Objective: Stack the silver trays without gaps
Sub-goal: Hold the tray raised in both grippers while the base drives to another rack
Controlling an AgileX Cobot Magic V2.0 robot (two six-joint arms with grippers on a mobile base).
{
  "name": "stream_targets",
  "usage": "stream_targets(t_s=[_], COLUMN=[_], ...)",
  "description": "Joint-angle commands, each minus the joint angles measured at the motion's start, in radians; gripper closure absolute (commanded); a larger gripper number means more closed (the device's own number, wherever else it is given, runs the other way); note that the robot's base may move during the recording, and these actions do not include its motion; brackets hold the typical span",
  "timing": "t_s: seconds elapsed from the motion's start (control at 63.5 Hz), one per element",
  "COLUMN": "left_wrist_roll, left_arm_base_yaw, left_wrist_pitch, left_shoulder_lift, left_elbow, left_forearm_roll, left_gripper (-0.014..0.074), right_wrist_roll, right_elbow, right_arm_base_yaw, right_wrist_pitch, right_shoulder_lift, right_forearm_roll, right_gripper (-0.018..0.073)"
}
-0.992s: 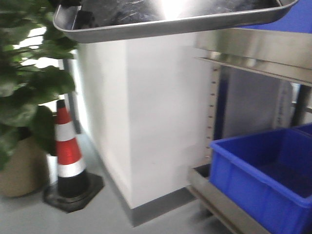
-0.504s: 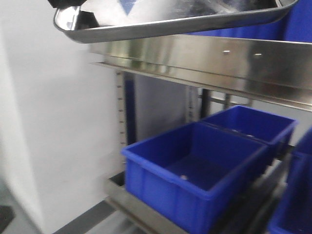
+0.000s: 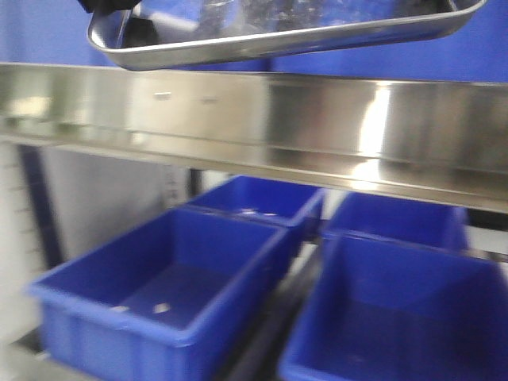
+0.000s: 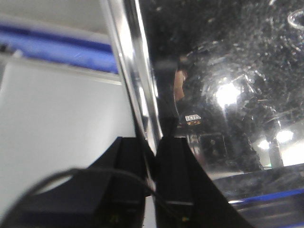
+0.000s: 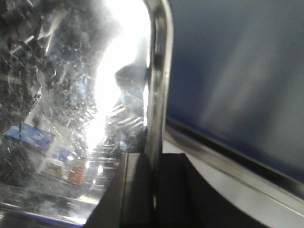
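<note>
A shiny silver tray [image 3: 278, 36] hangs across the top of the front view, held up in the air. My left gripper [image 4: 151, 152] is shut on the tray's left rim [image 4: 130, 71], one finger on each side of the edge. My right gripper [image 5: 154, 171] is shut on the tray's right rim [image 5: 157, 71] in the same way. The tray's scratched, mirror-like floor fills much of both wrist views. No second tray shows in any view.
A stainless steel shelf [image 3: 262, 127] runs across the front view just under the tray. Below it stand several open blue plastic bins [image 3: 167, 290], side by side and behind one another. A blue surface [image 5: 237, 66] shows beyond the tray's right rim.
The view has swung to the right: the white pillar, cone and plant have left the frame, and the steel shelf with the blue bins now fills it. The tray stays held in both grippers.
</note>
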Motion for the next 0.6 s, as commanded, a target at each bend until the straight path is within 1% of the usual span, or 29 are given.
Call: stream_targets(t_s=[0.0,0.583], left_wrist_roll=[0.034,0.034], left_arm_base_yaw=[-0.015,-0.015], left_wrist_pitch=[0.052,0.052], left_shoulder_lift=[-0.038,-0.038], left_elbow=[-0.023,-0.023], left_forearm_roll=[-0.021,-0.021], left_gripper=[0.0645,0.0645], right_wrist_roll=[-0.008,-0.008], right_elbow=[-0.033,-0.033], right_arm_base_yaw=[0.004,0.004], right_wrist_pitch=[-0.107,-0.107], right_shoulder_lift=[-0.035,-0.035], right_forearm_roll=[-0.005,-0.005], right_gripper=[0.0503,0.0503])
